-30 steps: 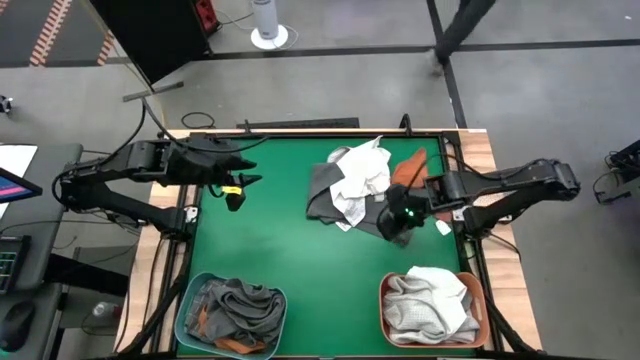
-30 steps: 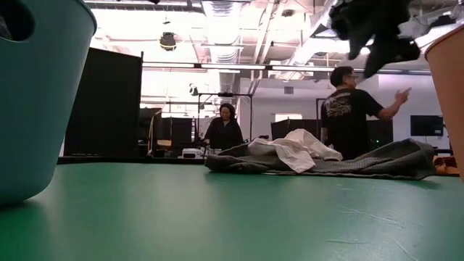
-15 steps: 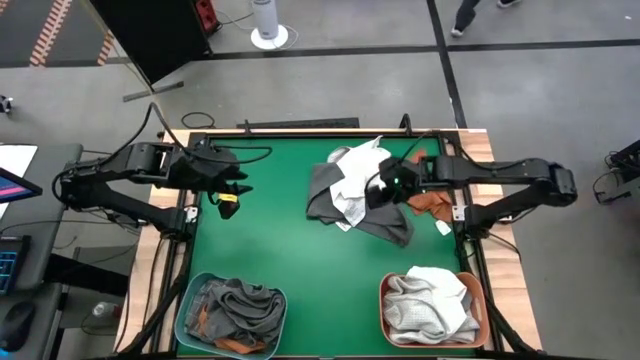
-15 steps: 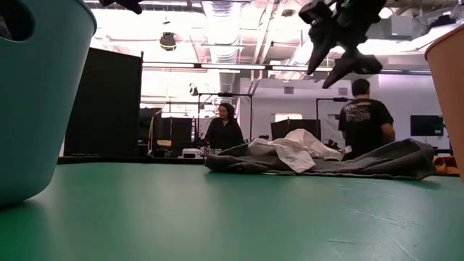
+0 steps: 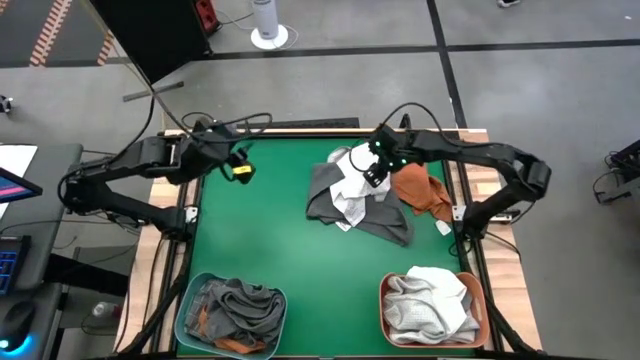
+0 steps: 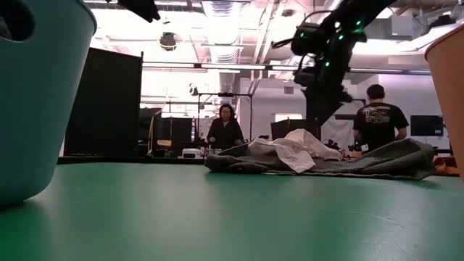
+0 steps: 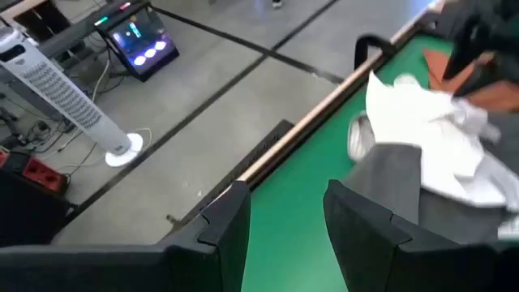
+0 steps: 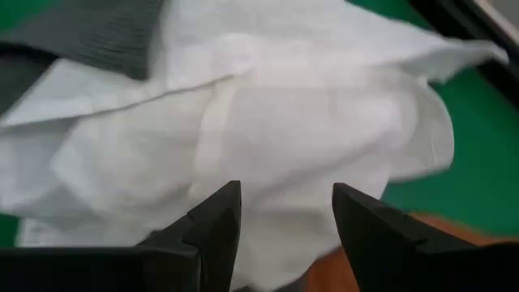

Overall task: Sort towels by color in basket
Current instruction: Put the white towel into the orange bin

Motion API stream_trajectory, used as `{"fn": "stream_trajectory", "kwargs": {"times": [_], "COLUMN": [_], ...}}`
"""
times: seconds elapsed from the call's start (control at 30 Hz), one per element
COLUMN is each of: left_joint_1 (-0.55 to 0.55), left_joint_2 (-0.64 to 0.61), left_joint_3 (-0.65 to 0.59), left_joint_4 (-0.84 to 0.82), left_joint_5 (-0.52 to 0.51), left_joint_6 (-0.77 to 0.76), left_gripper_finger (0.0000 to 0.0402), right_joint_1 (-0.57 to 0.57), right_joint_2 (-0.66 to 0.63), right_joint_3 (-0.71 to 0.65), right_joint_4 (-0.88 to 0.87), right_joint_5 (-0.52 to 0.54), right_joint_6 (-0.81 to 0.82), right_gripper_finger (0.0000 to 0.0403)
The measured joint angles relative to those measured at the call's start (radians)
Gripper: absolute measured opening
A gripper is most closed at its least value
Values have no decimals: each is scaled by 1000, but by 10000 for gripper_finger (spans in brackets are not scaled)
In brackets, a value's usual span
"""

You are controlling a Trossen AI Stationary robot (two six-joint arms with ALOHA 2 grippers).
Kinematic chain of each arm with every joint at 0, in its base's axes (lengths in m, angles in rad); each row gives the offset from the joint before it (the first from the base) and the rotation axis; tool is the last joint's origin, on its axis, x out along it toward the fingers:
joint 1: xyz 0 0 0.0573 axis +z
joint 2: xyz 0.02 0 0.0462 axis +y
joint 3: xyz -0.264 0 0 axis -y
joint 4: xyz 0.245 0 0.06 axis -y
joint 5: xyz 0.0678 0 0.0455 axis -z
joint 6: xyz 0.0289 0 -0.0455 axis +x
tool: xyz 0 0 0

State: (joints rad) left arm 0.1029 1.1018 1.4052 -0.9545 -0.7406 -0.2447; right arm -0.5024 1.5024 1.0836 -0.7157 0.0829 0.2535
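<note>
Hovering over the pile of towels at the far right of the green table (image 5: 270, 240), the right gripper (image 5: 375, 172) has its fingers (image 8: 212, 219) spread, with nothing between them; the white towel (image 5: 357, 172) fills the right wrist view just beyond the tips, and whether they touch it cannot be told. The left gripper (image 5: 240, 170) hangs above the far left of the table, well apart from the pile, fingers (image 7: 223, 227) parted and empty.

Hidden or unclear: the dark grey towel (image 5: 330, 195) lies under the white one, so only its left and near edges show from above. The rust orange towel (image 5: 420, 190) is partly covered by the right arm, and its near edge reaches the table's right rail. In the low view the pile is a low mound with its right end cut off by the orange basket (image 6: 449, 101). That basket (image 5: 392, 310), at the near right corner, holds white and light grey cloths heaped together; the count cannot be read. The teal basket (image 5: 185, 310), at the near left corner, holds grey cloths with a strip of rust orange showing.

Orientation: the dark grey towel's long axis runs diagonally, from the far side toward the near right. The white towel is crumpled, with one corner pointing to the far edge.
</note>
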Motion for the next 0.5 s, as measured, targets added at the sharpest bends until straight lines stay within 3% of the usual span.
{"fn": "stream_trajectory", "kwargs": {"times": [0.13, 0.27, 0.33, 0.4, 0.5], "left_joint_1": [31, 40, 37, 30, 16], "left_joint_2": [37, 67, 77, 80, 75], "left_joint_3": [0, 0, 0, 0, 0], "left_joint_4": [72, 104, 101, 92, 82], "left_joint_5": [1, 31, 58, 87, 107], "left_joint_6": [-2, -8, -13, -25, -31], "left_gripper_finger": [151, 151, 151, 151, 151], "right_joint_1": [-25, -38, -40, -36, -12], "right_joint_2": [77, 172, 227, 268, 289], "right_joint_3": [10, 13, 13, 14, 16], "right_joint_4": [81, 113, 109, 97, 86], "right_joint_5": [-12, -161, -186, -193, -193], "right_joint_6": [-94, -120, -101, -84, -78], "right_gripper_finger": [220, 217, 206, 183, 114]}}
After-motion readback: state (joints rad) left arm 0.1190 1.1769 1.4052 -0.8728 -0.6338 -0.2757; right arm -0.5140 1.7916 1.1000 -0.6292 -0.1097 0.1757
